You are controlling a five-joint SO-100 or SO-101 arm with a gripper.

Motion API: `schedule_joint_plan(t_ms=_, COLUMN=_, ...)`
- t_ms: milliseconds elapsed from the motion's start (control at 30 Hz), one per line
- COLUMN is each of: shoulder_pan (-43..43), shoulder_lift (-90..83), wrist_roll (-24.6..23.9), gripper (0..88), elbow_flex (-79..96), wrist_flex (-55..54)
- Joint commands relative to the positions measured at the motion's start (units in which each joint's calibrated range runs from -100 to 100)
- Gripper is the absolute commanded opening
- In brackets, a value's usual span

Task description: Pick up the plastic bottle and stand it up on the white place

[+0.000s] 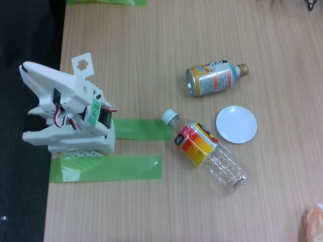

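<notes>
Bottle lying flat, arm folded at rest: the pick-up has not begun.

In the fixed view the plastic bottle (204,149) lies on its side on the table (151,50), cap toward ten o'clock, base toward four o'clock. The white place (236,124) sits just beside it at about two o'clock, and the orange-and-blue can (214,79) lies farther off at twelve. The arm (65,108) is folded at nine o'clock over green tape (106,168); I cannot tell whether the jaws are open. The next move probably calls for reaching across and closing on the label.
</notes>
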Motion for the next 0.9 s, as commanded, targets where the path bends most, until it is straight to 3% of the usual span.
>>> schedule_joint_plan(t_ms=0, shoulder_pan=0.48, shoulder_lift=0.25, wrist_roll=0.29, gripper=1.4, elbow_flex=-3.44, wrist_flex=5.43)
schedule_joint_plan(t_ms=433, shoulder_pan=0.48, shoulder_lift=0.25, wrist_roll=0.03, gripper=1.2, elbow_flex=-24.72, wrist_flex=37.02)
schedule_joint_plan(t_ms=867, shoulder_pan=0.63, shoulder_lift=1.43, wrist_roll=0.56, gripper=2.7, elbow_flex=-60.93, wrist_flex=109.04)
